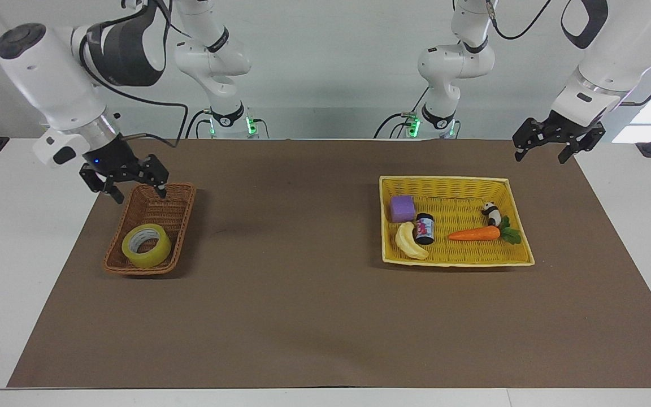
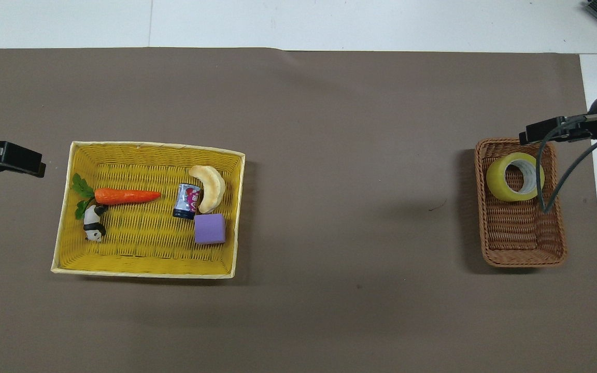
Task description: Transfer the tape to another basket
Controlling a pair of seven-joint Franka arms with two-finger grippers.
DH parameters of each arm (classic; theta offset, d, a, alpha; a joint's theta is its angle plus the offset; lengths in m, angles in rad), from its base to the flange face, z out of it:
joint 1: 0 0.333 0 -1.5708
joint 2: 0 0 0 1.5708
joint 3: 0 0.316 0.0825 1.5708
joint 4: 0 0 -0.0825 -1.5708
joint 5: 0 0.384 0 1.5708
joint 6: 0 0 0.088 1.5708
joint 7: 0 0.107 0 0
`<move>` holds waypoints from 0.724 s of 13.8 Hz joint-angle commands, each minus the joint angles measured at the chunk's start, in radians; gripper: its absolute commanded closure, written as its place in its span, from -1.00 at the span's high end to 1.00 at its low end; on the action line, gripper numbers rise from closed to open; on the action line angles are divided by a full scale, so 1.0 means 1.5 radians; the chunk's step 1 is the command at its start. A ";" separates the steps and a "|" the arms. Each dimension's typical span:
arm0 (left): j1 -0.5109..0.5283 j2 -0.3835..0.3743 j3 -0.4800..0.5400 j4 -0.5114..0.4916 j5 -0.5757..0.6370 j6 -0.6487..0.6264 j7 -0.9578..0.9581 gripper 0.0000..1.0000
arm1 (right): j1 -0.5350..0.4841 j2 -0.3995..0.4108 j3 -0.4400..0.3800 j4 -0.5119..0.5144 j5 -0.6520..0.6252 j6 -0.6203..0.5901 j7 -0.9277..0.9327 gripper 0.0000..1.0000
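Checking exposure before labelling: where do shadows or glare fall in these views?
Facing view: the brown wicker basket casts a soft shadow toward the table's middle; bright window glare at the left arm's edge. Overhead view: the yellow basket shadows the same way; the tape shows a pale sheen.

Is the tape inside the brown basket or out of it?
Inside. The tape lies in the brown basket, and no gripper touches it.

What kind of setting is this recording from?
Probably a robotics lab bench: four arms bolted at a paper-covered table, a wicker basket holding tape, a yellow basket of toy props.
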 commanded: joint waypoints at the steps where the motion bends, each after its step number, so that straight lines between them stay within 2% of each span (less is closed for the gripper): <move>1: 0.008 0.003 -0.004 0.008 -0.011 -0.006 0.004 1.00 | 0.007 -0.044 0.002 0.010 -0.025 -0.069 0.081 1.00; 5: 0.008 0.003 -0.004 0.008 -0.011 -0.007 0.002 1.00 | 0.007 -0.046 0.000 0.123 -0.073 -0.235 0.107 1.00; 6: 0.008 0.003 -0.003 0.008 -0.011 -0.007 0.002 1.00 | 0.008 -0.053 0.002 0.124 -0.079 -0.232 0.109 1.00; 10: 0.008 0.003 -0.003 0.008 -0.010 -0.007 0.001 1.00 | 0.008 -0.114 0.018 0.046 -0.073 -0.216 0.144 1.00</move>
